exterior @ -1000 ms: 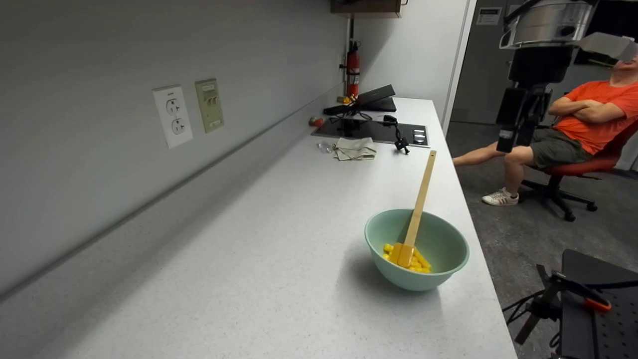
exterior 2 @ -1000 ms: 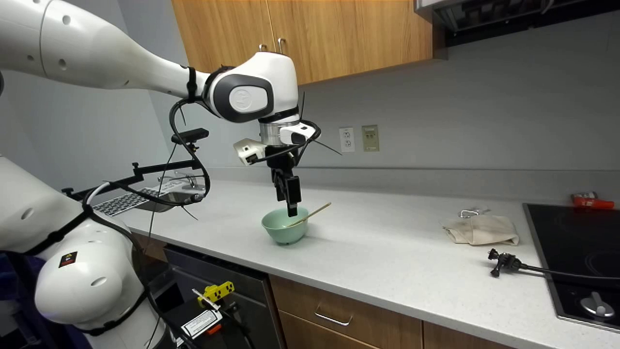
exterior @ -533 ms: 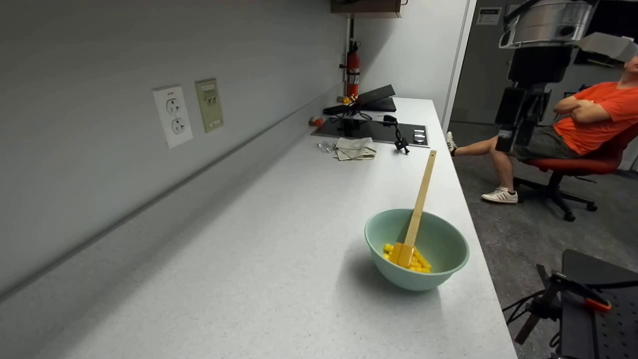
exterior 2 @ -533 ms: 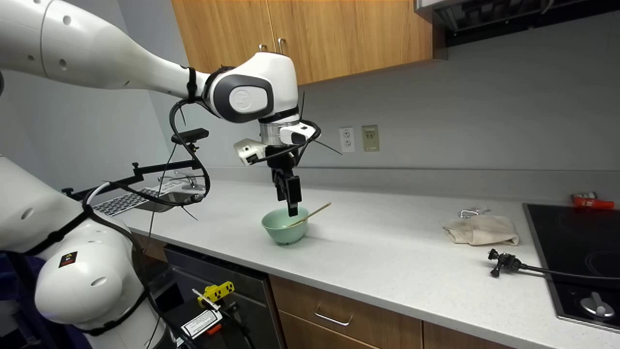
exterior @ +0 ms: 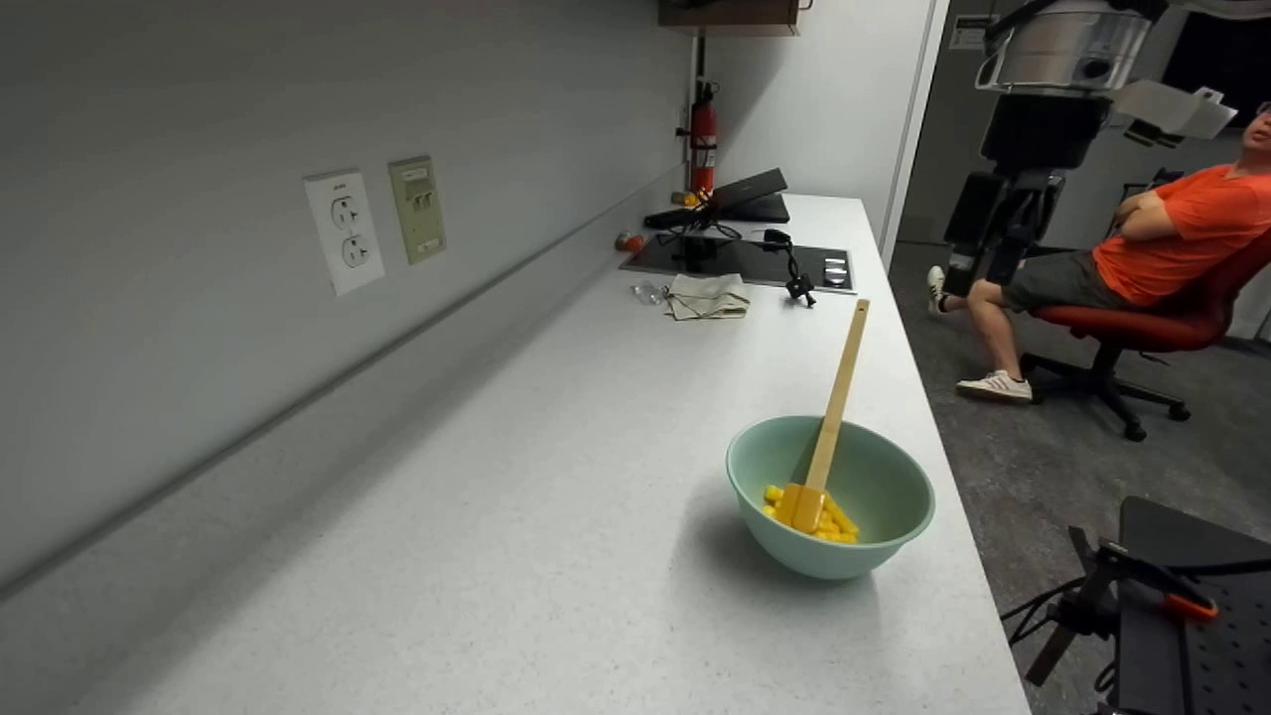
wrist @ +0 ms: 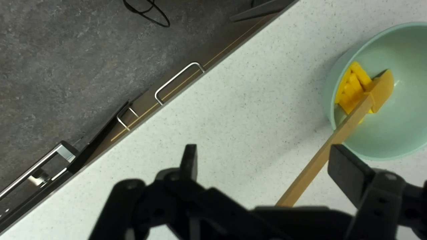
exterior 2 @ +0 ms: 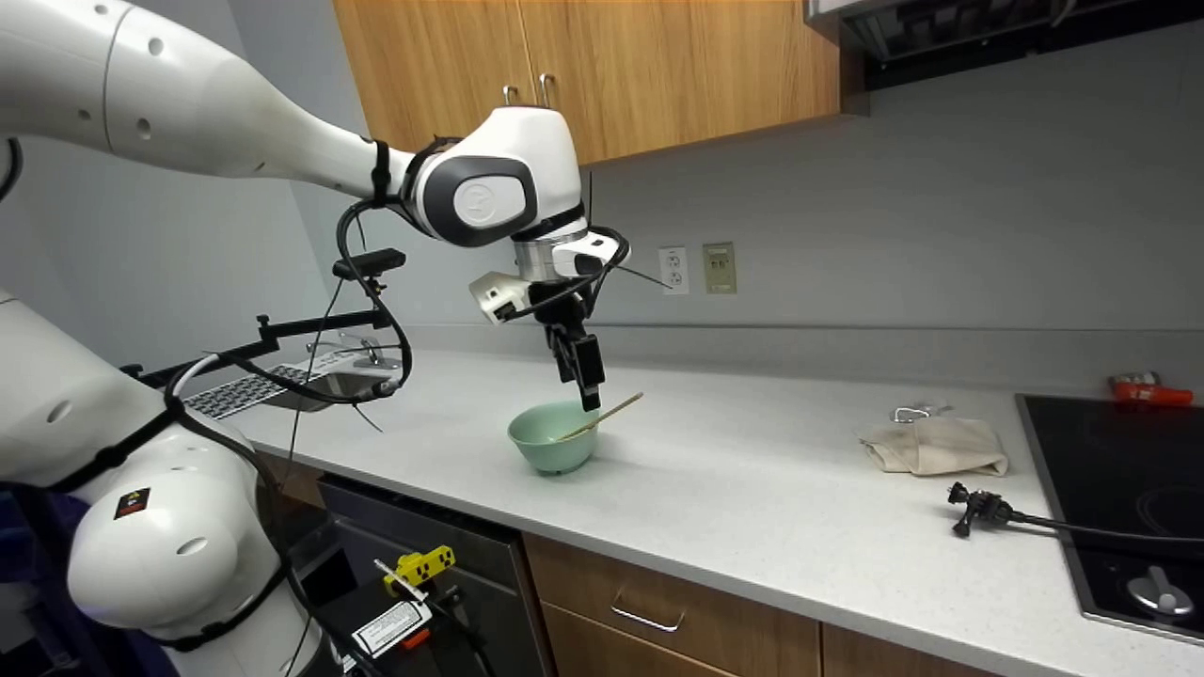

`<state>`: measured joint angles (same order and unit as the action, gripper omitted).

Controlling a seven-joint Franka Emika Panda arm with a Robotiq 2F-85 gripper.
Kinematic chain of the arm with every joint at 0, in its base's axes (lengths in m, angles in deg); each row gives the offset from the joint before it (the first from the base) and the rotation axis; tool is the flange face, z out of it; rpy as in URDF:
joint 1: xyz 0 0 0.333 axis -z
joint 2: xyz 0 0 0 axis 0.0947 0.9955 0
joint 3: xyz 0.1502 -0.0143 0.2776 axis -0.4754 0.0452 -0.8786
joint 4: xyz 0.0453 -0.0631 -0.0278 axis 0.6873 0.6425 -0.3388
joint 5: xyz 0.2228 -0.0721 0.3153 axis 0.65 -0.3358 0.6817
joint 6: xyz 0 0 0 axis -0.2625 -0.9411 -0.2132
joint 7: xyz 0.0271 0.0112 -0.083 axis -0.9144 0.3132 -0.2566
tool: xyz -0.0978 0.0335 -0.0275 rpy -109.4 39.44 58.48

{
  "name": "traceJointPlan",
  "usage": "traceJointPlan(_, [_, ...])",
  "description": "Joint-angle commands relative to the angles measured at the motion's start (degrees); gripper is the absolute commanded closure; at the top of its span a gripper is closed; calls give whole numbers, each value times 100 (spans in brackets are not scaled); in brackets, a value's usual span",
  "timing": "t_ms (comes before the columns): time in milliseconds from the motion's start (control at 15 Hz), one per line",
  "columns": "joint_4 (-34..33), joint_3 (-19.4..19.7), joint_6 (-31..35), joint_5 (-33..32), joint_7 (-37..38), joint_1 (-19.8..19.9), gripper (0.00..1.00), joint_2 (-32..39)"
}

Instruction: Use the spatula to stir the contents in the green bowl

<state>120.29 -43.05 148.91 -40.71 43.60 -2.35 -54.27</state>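
Note:
The green bowl rests on the counter near its front edge. Yellow contents lie in chunks at its bottom. The spatula leans over the bowl's rim, its orange-yellow head on the chunks and its wooden handle sticking out at a slant. My gripper hangs above the bowl and handle, somewhat tilted, touching neither as far as I can see. In the wrist view the gripper is wide open with nothing held. The spatula handle runs below, closer to the right-hand finger, and its far end is hidden behind the gripper.
A folded cloth, a black clamp on a flexible stalk and a cooktop lie farther along the counter. A wall stands behind it, and a cabinet hangs above. A person sits beyond the counter's front.
In the last half second my gripper has shifted sideways toward the spatula handle's free end and tilted slightly, still open. Bowl, contents and spatula have not moved. The seated person has shifted.

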Motion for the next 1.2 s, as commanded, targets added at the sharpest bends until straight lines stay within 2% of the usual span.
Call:
traceJointPlan(0, [52,-120,478,10,83,-11,0,121])
traceJointPlan(533, [159,-269,1505,70,159,-104,0,377])
traceJointPlan(867, [384,-420,2335,119,490,-139,0,456])
traceJointPlan(1133, [489,-495,2715,149,747,-145,0,484])
